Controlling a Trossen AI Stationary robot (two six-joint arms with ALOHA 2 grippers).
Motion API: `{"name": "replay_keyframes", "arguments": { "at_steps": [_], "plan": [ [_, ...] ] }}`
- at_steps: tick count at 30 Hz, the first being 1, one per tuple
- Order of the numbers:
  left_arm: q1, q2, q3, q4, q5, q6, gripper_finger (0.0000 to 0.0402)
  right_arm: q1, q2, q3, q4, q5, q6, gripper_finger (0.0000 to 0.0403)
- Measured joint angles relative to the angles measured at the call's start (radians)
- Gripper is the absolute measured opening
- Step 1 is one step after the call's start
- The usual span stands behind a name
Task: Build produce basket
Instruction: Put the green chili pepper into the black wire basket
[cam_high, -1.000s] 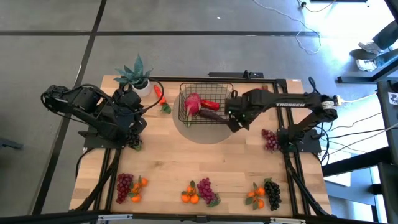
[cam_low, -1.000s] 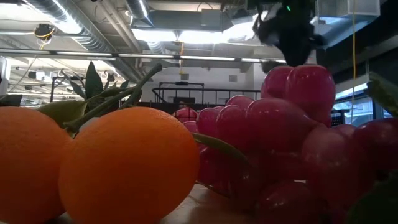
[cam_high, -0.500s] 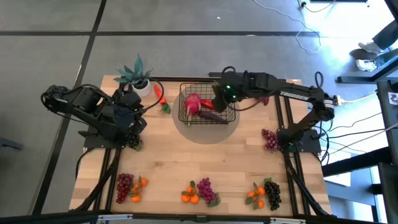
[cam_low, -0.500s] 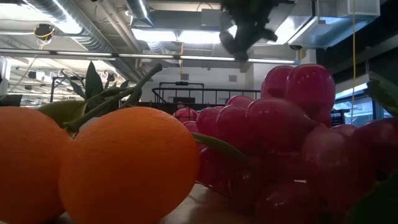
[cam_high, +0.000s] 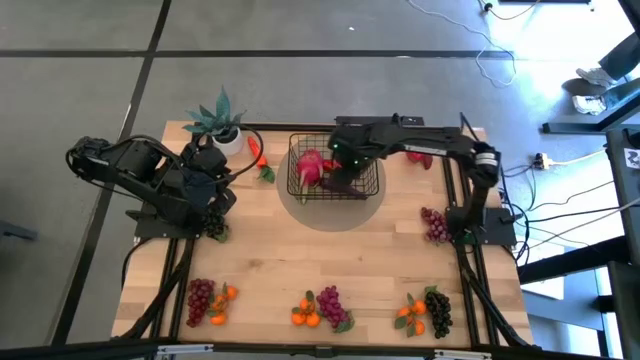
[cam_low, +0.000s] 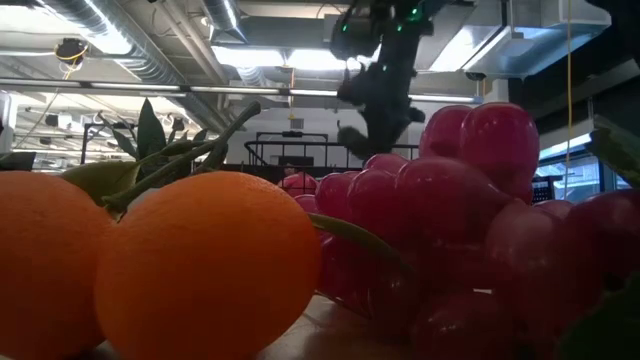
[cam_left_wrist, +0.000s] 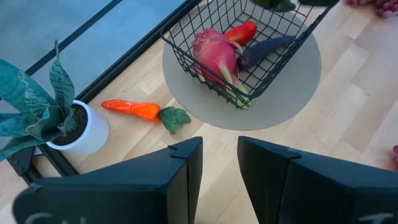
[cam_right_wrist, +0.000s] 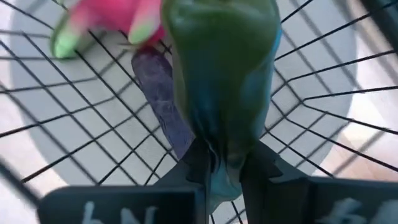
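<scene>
Three items in basket: dragon fruit, pepper, eggplant.

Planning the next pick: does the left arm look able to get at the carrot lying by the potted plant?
Probably yes. The carrot lies on bare wood just ahead of the left gripper, whose fingers stand open and empty; the potted plant sits beside it, not across the path.

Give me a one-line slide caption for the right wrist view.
Right gripper holds a green pepper over the wire basket, above an eggplant.

Grey floor; ceiling ducts overhead.
</scene>
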Motion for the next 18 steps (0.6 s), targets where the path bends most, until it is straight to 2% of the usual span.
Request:
{"name": "replay_keyframes", "arguments": {
  "at_steps": [8,18],
  "plan": [
    [0.0,0.0,0.0,0.0,0.001,-0.001,0.009,-0.007,0.092,0.0,-0.002,-0.043,-0.052,0.0039],
    [0.0,0.0,0.0,0.0,0.002,-0.001,0.009,-0.009,0.103,0.0,-0.03,-0.076,-0.075,0.0039]
  ]
}}
